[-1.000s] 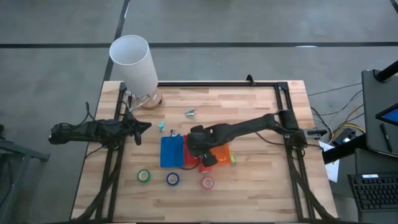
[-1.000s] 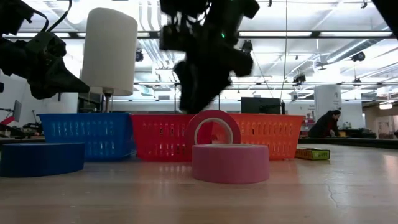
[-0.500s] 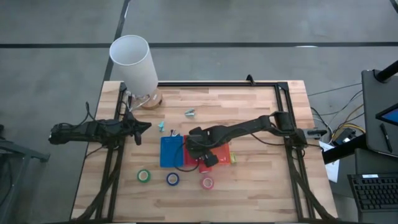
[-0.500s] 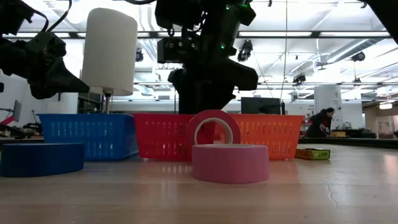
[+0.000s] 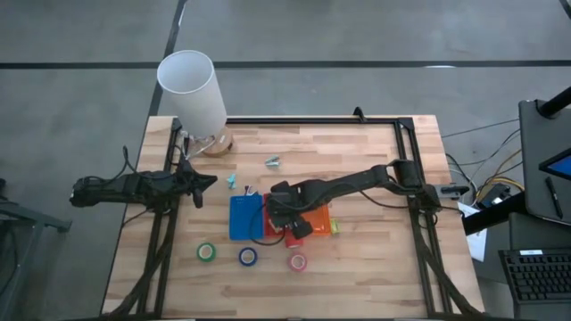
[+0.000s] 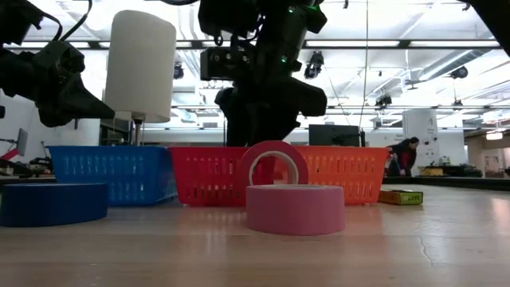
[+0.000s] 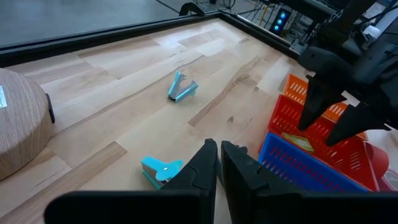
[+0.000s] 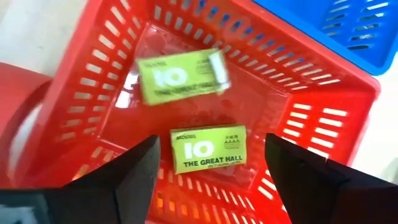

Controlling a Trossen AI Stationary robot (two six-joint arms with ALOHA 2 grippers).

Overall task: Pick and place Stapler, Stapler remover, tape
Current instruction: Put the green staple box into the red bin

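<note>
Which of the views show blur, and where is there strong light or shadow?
Right wrist view: the upper yellow-green box in the red basket is smeared, the lower box sharp. Low view: bright ceiling lights leave the right gripper a dark silhouette. High view: even light.

- Both arms matte black, jointed, trailing thin black cables.
- Right pincer [image 8: 208,180]: flat, dark, angular fingers.
- Left pincer [image 7: 219,163]: slim, black, tapered fingers.

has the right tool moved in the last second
Yes. In the overhead view the right tool has barely shifted, and in the table-level view it has dropped lower over the red basket.
</note>
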